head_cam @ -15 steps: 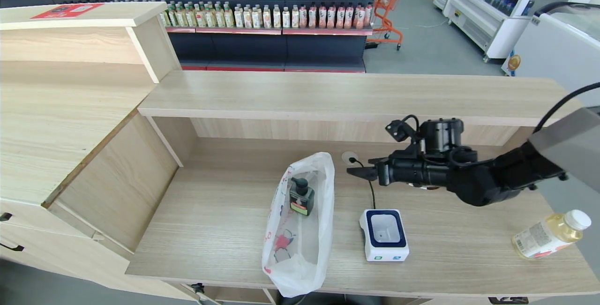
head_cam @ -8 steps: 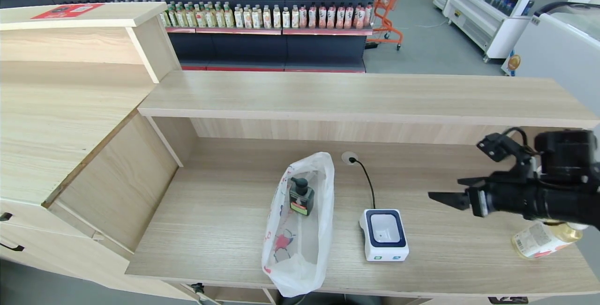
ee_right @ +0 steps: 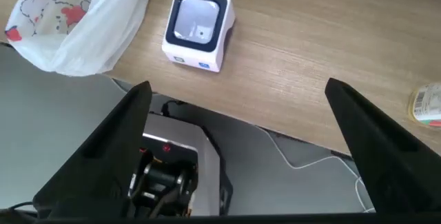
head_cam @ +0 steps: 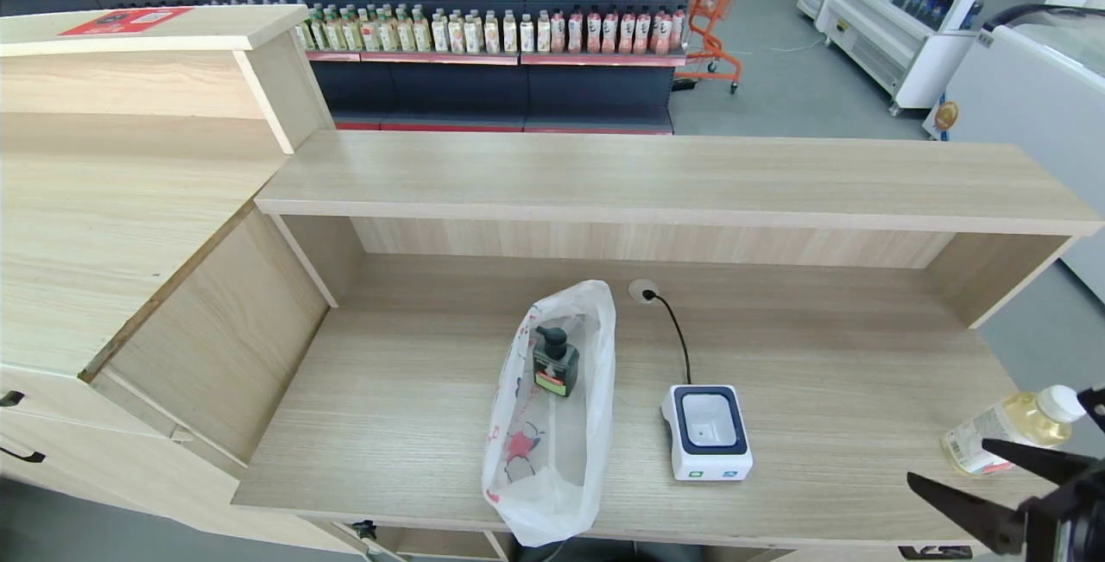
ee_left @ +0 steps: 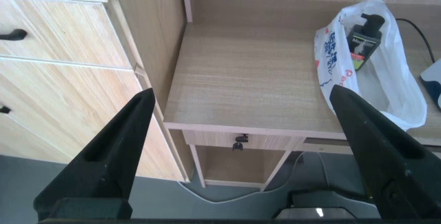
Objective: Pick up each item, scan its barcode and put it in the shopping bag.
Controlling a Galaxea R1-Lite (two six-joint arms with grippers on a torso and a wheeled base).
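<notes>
Clear plastic bottle with yellow liquid and white cap (head_cam: 1006,432) stands upright near right edge of light wooden surface (head_cam: 829,372) — may tip over if nudged. Right tool (head_cam: 946,460) spread, empty, near it; left tool (ee_left: 241,93) spread too.

Surface: a light wood counter (head_cam: 820,372) sat under a raised ledge.
Left of middle: a white shopping bag (head_cam: 552,450) lay open, its end over the near edge.
Middle: a white scanner (head_cam: 706,432) stood near the bag, apart from it.
Cable: a black cable (head_cam: 678,333) ran back to a round hole (head_cam: 640,289).
Far right: a bottle (head_cam: 1006,431) of yellow liquid stood upright.
</notes>
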